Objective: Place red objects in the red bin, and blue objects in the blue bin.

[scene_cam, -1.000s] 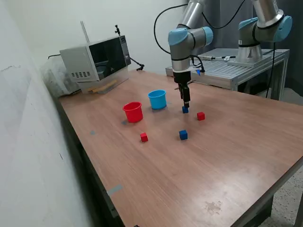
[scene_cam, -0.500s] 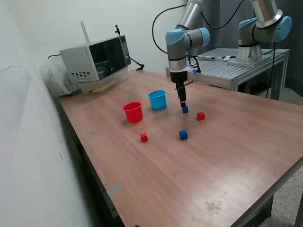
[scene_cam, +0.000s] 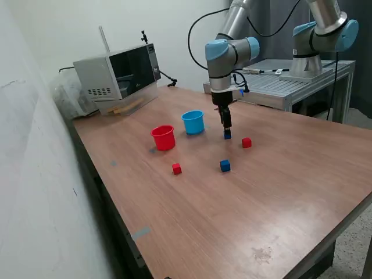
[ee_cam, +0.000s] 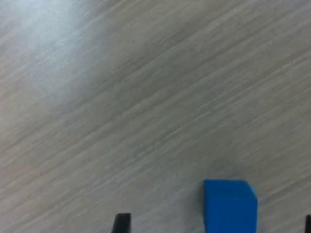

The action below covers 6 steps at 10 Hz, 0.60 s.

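Near blue cup: end effector [scene_cam: 226, 131] hung right over one dark-blue cube [scene_cam: 227, 135], between the light-blue cup [scene_cam: 193, 122] and a red cube [scene_cam: 246, 142] on the bench [scene_cam: 279, 192].
End effector state: open. Wrist view showed the blue cube [ee_cam: 229, 205] sitting between two dark fingertips [ee_cam: 121, 222], gaps on both sides, closer to one finger than the other. No contact that you could confirm.
Cube height: exterior view couldn't settle whether it was on the bench or just off it; looked seated to me.
Arm pose: wrist pointed straight down, fingers vertical, elbow folded up behind it.
Other pieces: second blue cube [scene_cam: 225, 165] and second red cube [scene_cam: 176, 168] sat nearer the camera, well apart. Red cup [scene_cam: 163, 138] stood just beside the blue cup, both upright.
Handling: cube looked rigid, light, flat-faced. You'd want to pinch two opposite side faces, centred, since a small smooth block can twist out if caught on a corner.
Risk: off-centre closing could nudge it sideways before the pads seat.
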{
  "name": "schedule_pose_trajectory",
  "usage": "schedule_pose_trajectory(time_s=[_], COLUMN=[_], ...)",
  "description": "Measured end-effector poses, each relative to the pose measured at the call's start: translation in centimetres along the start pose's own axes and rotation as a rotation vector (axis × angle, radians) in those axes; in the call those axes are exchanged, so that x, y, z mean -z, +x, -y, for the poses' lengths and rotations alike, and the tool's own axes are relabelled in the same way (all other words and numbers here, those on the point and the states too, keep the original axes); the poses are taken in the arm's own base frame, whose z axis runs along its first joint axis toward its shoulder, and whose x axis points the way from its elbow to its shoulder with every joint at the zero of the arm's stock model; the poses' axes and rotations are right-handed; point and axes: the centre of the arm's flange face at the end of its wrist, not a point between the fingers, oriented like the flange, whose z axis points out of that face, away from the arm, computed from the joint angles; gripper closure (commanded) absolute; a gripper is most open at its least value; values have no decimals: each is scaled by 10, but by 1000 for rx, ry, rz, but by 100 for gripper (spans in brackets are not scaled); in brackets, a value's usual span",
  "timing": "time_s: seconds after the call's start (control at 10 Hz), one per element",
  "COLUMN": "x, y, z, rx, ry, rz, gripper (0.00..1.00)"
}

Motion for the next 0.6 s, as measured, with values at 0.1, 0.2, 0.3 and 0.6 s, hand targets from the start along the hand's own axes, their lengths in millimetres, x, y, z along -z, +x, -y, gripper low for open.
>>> schedule_pose_trajectory(time_s=[0.1,0.2,0.3,0.6], x=[-2,-5,-7,-5], y=[1,2,3,7], z=[1,1,1,2], rx=[2,4,8,77], ry=[3,5,7,7], rz=[2,4,5,-1], gripper=[100,100,100,100])
